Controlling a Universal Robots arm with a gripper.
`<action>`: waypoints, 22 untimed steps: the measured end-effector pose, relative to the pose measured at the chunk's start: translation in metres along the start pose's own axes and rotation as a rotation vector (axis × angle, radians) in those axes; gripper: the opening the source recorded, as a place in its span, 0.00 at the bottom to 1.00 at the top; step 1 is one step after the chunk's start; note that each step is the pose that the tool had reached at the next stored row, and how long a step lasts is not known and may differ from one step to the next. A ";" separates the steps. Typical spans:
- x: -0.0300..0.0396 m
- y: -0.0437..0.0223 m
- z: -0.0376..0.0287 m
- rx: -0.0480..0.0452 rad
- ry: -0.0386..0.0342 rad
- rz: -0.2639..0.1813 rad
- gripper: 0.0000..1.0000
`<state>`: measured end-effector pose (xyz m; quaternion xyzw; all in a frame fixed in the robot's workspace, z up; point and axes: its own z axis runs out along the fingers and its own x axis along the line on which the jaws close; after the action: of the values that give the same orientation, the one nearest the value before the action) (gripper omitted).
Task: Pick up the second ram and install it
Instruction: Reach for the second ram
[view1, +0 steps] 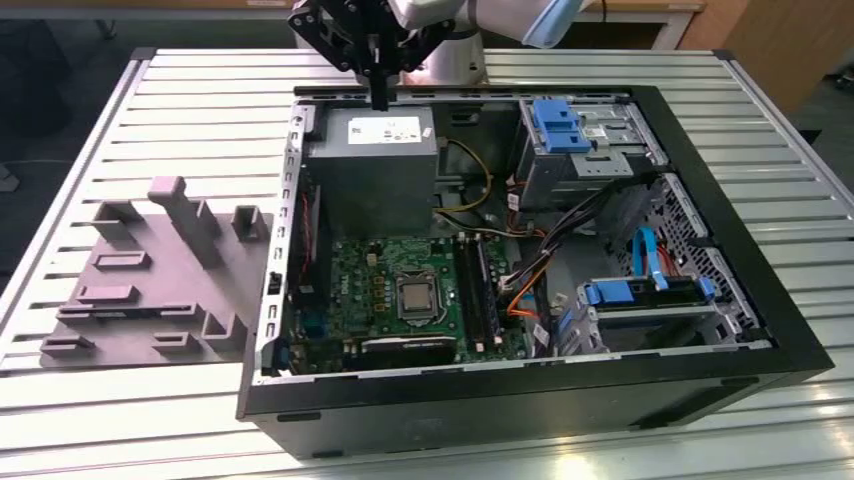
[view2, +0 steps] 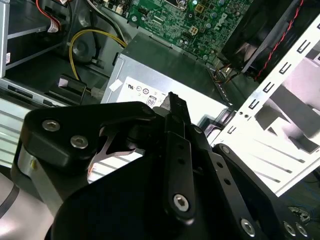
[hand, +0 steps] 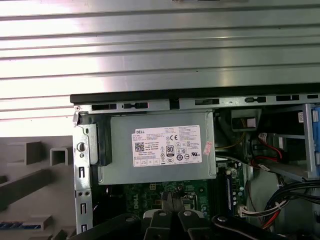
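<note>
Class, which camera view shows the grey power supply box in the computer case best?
The first wrist view: the power supply faces the camera, its labelled side in full. The exterior view shows it from an angle among other parts. In the second wrist view the end effector hides part of it.

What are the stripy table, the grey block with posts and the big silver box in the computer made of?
The stripy table is probably bare metal, perhaps aluminium: its pale ribbed slats gleam. The grey block looks like plastic, dull and even-coloured. The silver box is likely thin sheet metal, smooth grey, with a paper label stuck on.
</note>
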<state>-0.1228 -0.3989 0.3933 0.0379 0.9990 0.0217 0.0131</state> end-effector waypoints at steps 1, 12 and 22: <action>0.0004 0.0000 0.0000 0.0000 0.0001 0.000 0.11; 0.0071 -0.0005 -0.0002 0.0001 0.0001 0.000 0.11; 0.0120 -0.0009 -0.0003 0.0000 0.0000 0.000 0.11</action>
<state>-0.1348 -0.3989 0.3933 0.0379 0.9990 0.0217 0.0131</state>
